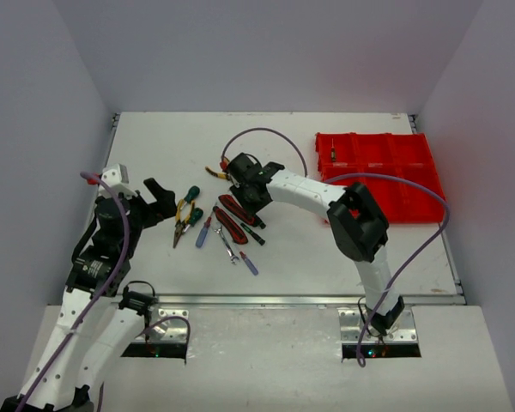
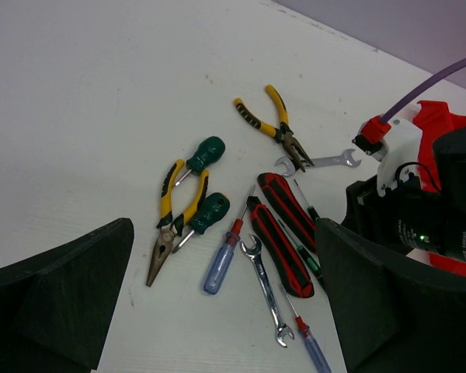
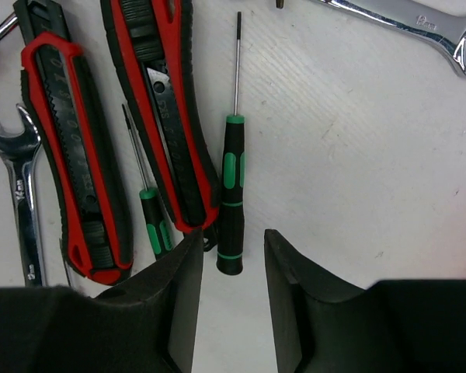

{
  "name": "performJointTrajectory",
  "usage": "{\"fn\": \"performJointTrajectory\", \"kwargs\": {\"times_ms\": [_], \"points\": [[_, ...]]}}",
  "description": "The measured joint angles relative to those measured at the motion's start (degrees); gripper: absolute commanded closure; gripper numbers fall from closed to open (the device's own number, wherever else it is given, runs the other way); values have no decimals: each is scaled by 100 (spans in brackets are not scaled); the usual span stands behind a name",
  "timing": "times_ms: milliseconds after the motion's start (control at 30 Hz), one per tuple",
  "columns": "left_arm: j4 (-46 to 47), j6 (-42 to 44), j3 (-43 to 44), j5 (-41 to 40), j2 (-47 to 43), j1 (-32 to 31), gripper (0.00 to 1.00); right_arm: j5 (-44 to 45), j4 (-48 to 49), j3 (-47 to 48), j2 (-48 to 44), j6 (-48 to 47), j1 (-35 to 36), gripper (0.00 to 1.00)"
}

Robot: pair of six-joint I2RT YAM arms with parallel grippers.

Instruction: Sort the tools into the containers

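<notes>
The right gripper (image 3: 231, 242) straddles the butt of a green-black screwdriver (image 3: 233, 194), jaws narrowed but not touching it; the left gripper (image 1: 159, 202) hangs spread wide. Most tools (image 1: 227, 227) lie loose around them. The red bin (image 1: 373, 154), off to the right, holds perhaps one, so sorting looks barely begun.

Glossy metal wrench (image 3: 408, 22); tabletop (image 3: 357, 171) prob. matt

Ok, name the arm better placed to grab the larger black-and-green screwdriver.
Right. The right tool straddles the screwdriver at its handle end; the left tool hangs open beside the yellow pliers.
</notes>
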Motion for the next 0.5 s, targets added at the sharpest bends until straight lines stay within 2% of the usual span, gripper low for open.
{"fn": "performJointTrajectory", "kwargs": {"times_ms": [233,500], "points": [[41,17,0,130,-49,0,0,109,95,10,420,2,-24,65],[44,19,0,190,-67,0,0,76,153,74,490,3,-55,69]]}}
